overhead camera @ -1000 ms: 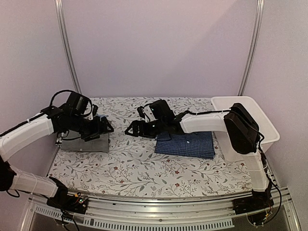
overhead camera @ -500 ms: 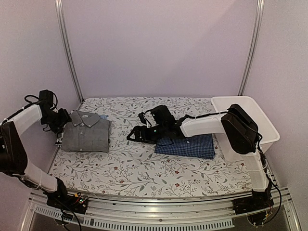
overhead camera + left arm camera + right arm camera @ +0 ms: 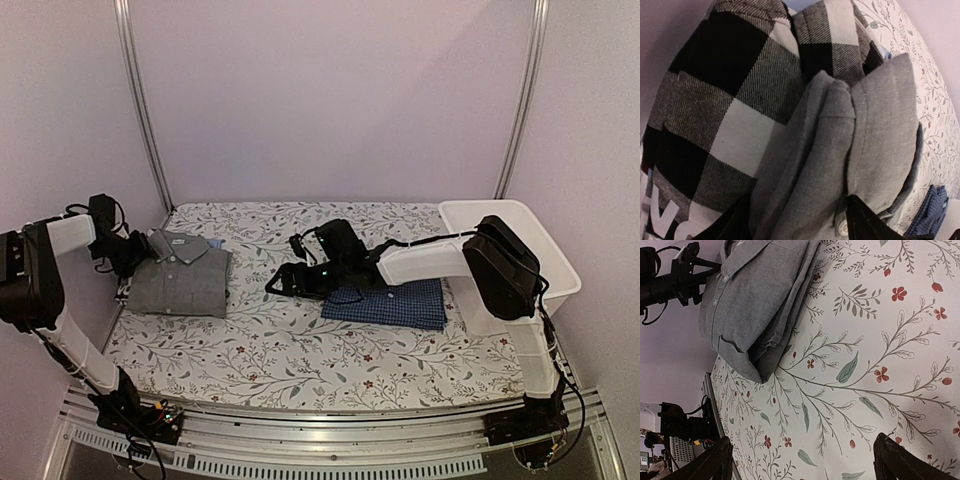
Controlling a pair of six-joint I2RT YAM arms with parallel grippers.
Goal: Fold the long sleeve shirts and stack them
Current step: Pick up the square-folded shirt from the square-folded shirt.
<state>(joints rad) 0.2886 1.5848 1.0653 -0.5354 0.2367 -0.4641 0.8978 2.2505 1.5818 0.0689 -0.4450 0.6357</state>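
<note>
The only lettering in view is two large white characters (image 3: 660,226) on a dark surface (image 3: 646,210) at the lower left corner of the left wrist view, just beside the black-and-white checked cloth (image 3: 715,100), perhaps a V and a cut-off round letter, too partial to read.

A grey cloth button-up shirt (image 3: 180,277) lies folded into a neat rectangle at the left side of the floral-print surface (image 3: 290,345), front up, collar toward the back wall; it tops a stack; under it a folded black-and-white large-check woven shirt (image 3: 715,100) shows past its edge; a sliver of light blue cloth (image 3: 216,243) peeks out by the collar; a dark blue fine-check shirt (image 3: 395,302) lies folded flat right of centre, well apart from the stack, one white button showing.
</note>
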